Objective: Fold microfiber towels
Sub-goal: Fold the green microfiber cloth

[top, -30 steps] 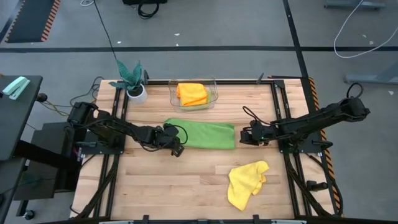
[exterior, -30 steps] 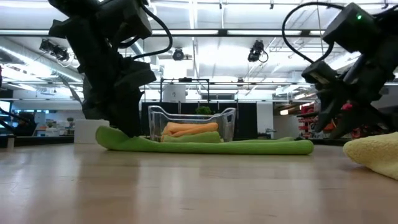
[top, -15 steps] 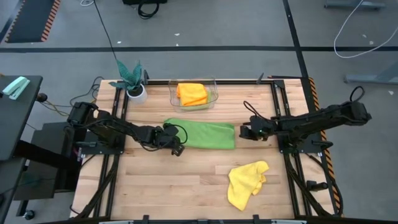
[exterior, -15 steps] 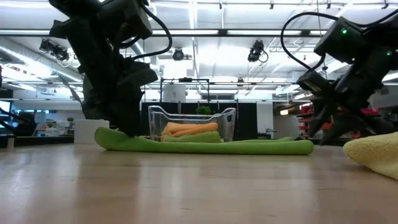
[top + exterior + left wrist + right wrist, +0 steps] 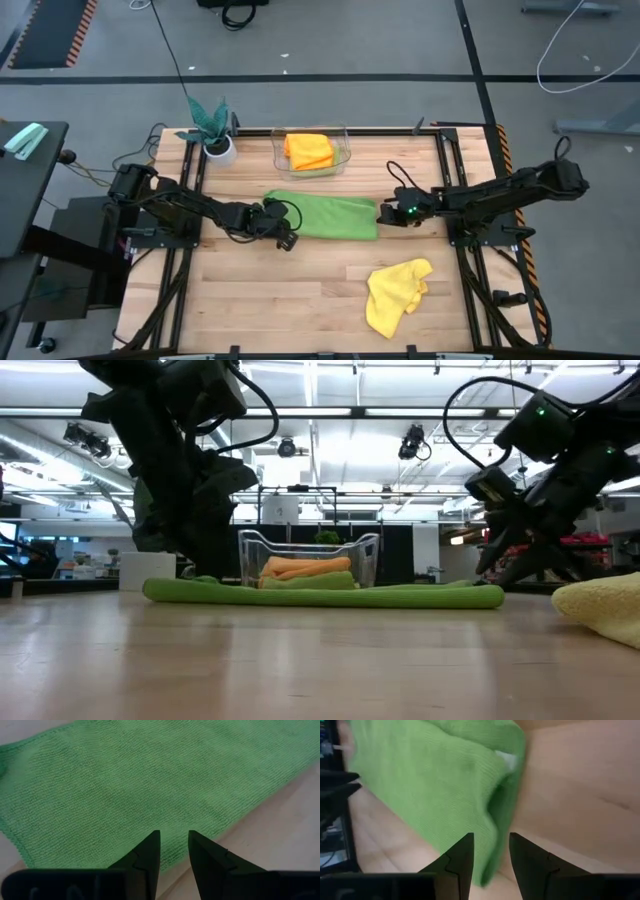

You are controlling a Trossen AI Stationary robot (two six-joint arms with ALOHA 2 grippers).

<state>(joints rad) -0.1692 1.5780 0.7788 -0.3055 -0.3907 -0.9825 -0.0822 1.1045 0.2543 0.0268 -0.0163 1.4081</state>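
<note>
- Four towels counted: darker green towel [image 5: 328,216] folded flat mid-table; yellow towel [image 5: 396,293] crumpled near front right; orange towel [image 5: 307,150] on a lime green towel [image 5: 318,169] inside one clear bin [image 5: 343,146].
- Left gripper [image 5: 287,240] at green towel's left end, fingers [image 5: 149,857] slightly apart, gripping nothing.
- Right gripper [image 5: 384,216] at right end, fingers [image 5: 464,857] parted, empty.
- One potted plant [image 5: 212,126] at back left.
</note>
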